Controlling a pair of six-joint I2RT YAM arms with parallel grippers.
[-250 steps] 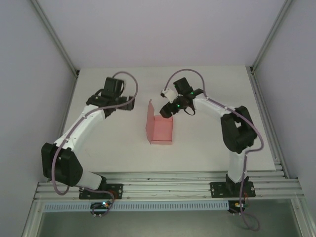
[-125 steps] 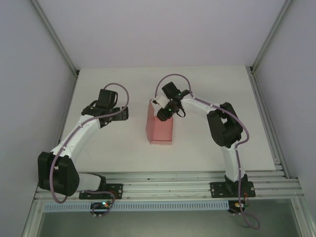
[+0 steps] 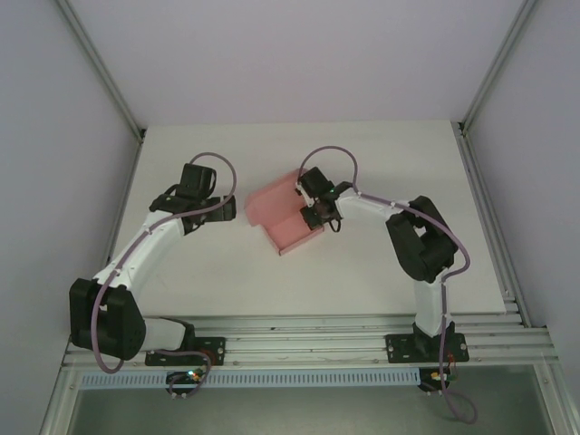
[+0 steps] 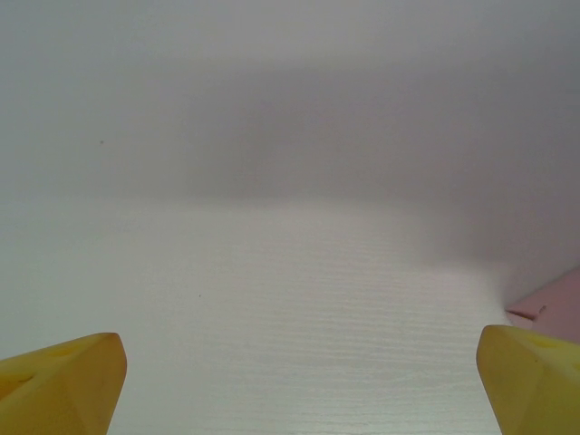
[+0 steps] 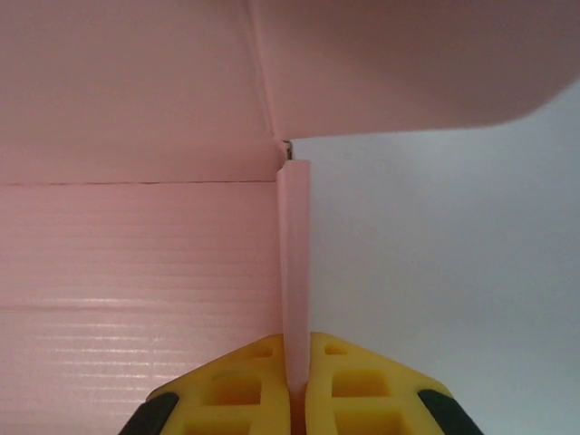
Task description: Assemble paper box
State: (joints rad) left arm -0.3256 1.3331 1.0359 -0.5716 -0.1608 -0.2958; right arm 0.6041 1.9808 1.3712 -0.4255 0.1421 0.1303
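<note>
We see the paper box point(image 3: 288, 222) near mid-table point(image 3: 390, 154), only part-folded. Its base panel lies flat on the surface and a bigger panel tilts up on the far-left side.

The R gripper point(image 3: 313, 210) sits at the box's right-hand edge, arm reaching in from the right. In the R wrist view, the R gripper point(image 5: 293, 349) is clenched on a thin upright pink side wall. The card edge is pinched btwn both yellow fingers point(image 5: 362, 385) w/ no gap showing. Left of that wall we see the box point(image 5: 136, 263) from inside: a ribbed floor w/ one crease line across it. Above, a larger flap w/ a rounded corner leans over to the right. Bare table shows right of the wall.

The L gripper point(image 3: 232, 211) is just beside the box's left side in the top view. In the L wrist view the L gripper point(image 4: 299, 390) is released, tips spread wide w/ nothing btwn them and pale table below. A small pink corner of the box point(image 4: 555, 304) pokes in at the right edge, just above the right-side tip. We can't tell if they touch.
</note>
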